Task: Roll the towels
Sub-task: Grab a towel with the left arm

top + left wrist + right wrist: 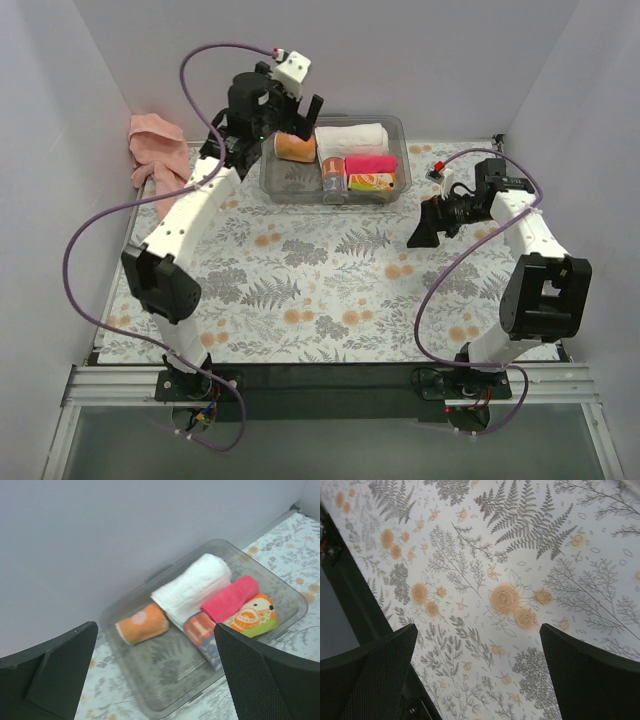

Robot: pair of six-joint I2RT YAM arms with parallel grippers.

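Fern-and-flower table cover (300, 290) (520, 555) lies under both claws. The right claw (420, 235) (477, 627) hangs over bare print with its jaws wide and nothing between them. The left claw (303, 118) (155, 627) is also spread wide and empty, poised above the far-left end of the bin, touching nothing that I can see. The salmon-pink towel (155, 150) is unrolled, a crumpled heap in the far corner against the wall, off to the left claw's left, outside the bin and well apart from the right claw. The clear plastic bin (290, 180) (165, 665) sits below and in front of the left claw, and far-left of the right claw. It holds five rolls. The white rolled towel (350, 137) (192, 587) lies along the back wall. The hot-pink roll (372, 163) (230, 599) lies just beside it on the near side, parallel and touching. The orange roll (296, 147) (142, 624) lies alone at the end closest under the left claw, with bare bin floor in front of it. The orange-green patterned roll (370, 182) (252, 615) lies against the front wall, beside the pink one. The small teal-red-white patterned cloth (333, 178) (202, 635) looks rolled. It sits mid-bin by the front wall, crosswise at the ends of the pink and orange-green rolls and touching them.
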